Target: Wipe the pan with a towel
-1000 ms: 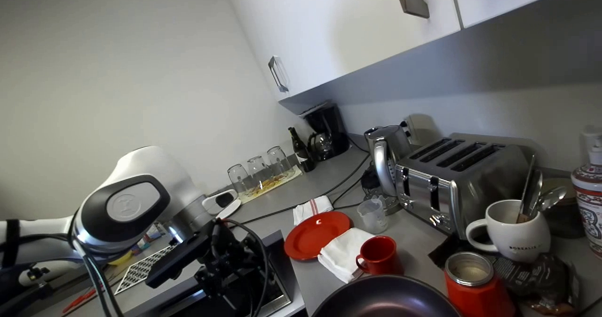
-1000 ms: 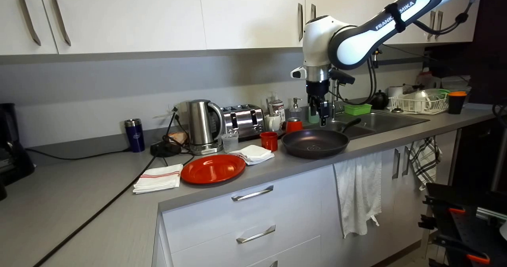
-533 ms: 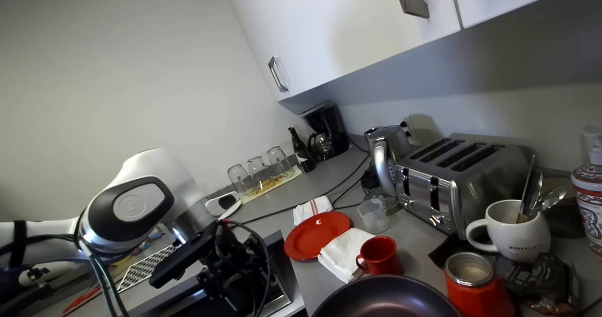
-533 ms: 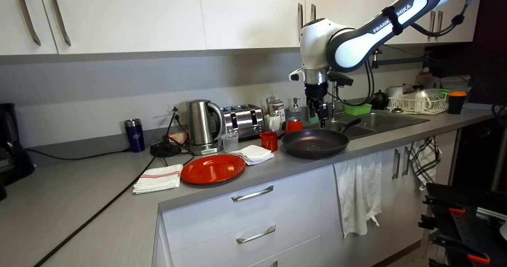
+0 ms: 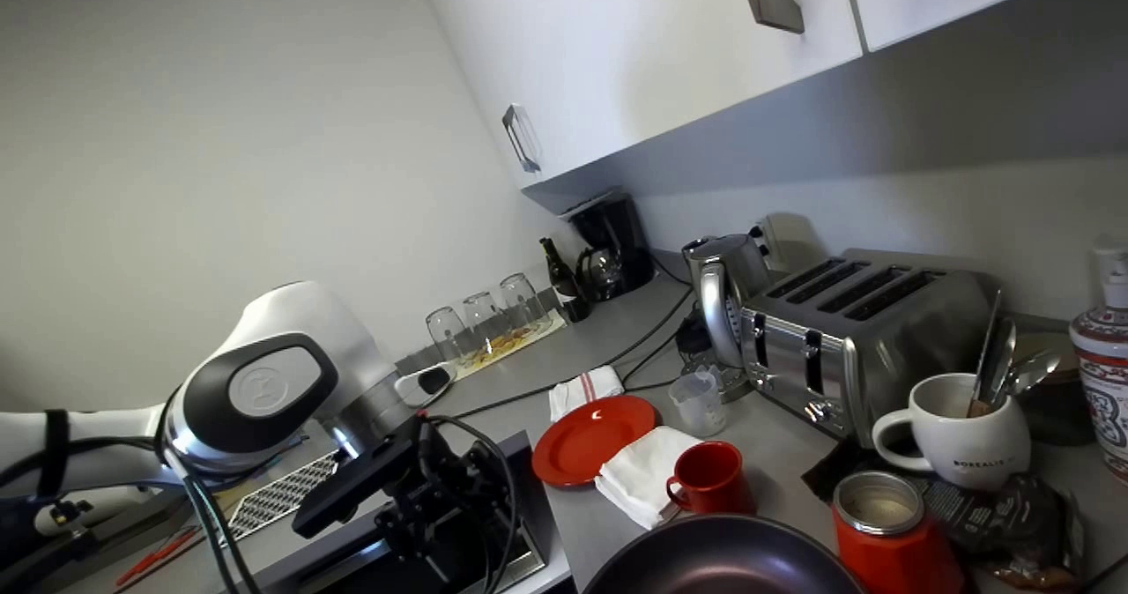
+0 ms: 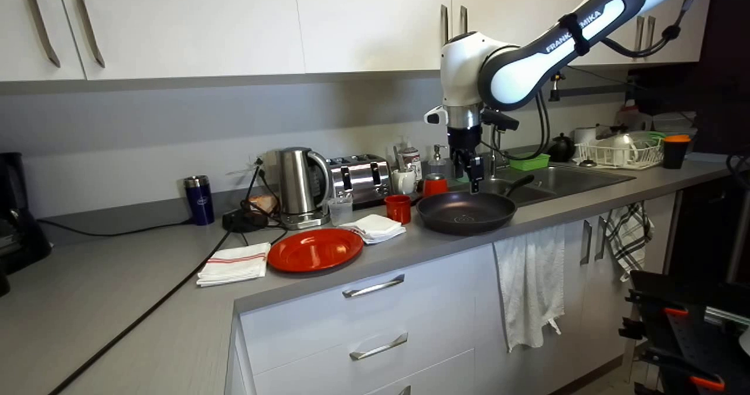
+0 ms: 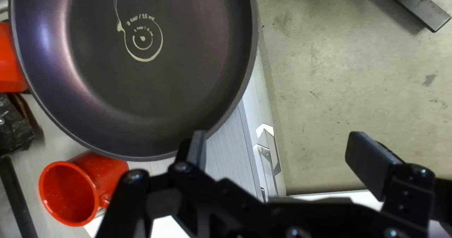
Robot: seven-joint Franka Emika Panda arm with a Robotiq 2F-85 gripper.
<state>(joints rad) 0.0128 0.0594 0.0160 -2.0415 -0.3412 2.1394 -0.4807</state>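
In an exterior view, a folded white towel (image 5: pixel 646 472) is shown on the table (image 5: pixel 784 457), set between a red plate (image 5: pixel 592 440) and a red mug (image 5: pixel 712 478); the mug could be dragged or tipped if the towel were gripped too near its handle, and the lower folds could be left behind by a shallow pinch. In an exterior view, the frying pan (image 6: pixel 466 214) is pictured close to the table's front edge, where it could be shoved over by a low swing of the robot arm (image 6: pixel 518 84); the wrong cloth might be picked, with a striped cloth (image 6: pixel 234 263) and a hanging towel (image 6: pixel 532 283) nearby. In the wrist view, the fingers (image 7: pixel 369 162) are spread wide with nothing held between them, and wiping is judged not to have begun. The pan is framed just beyond the fingers, its rim overlapped by one of them, though touch cannot be told; the other is seen against the floor (image 7: pixel 353 82). The towel cannot be made out there with certainty; by the exterior views it is placed below the fingers, off to one side.
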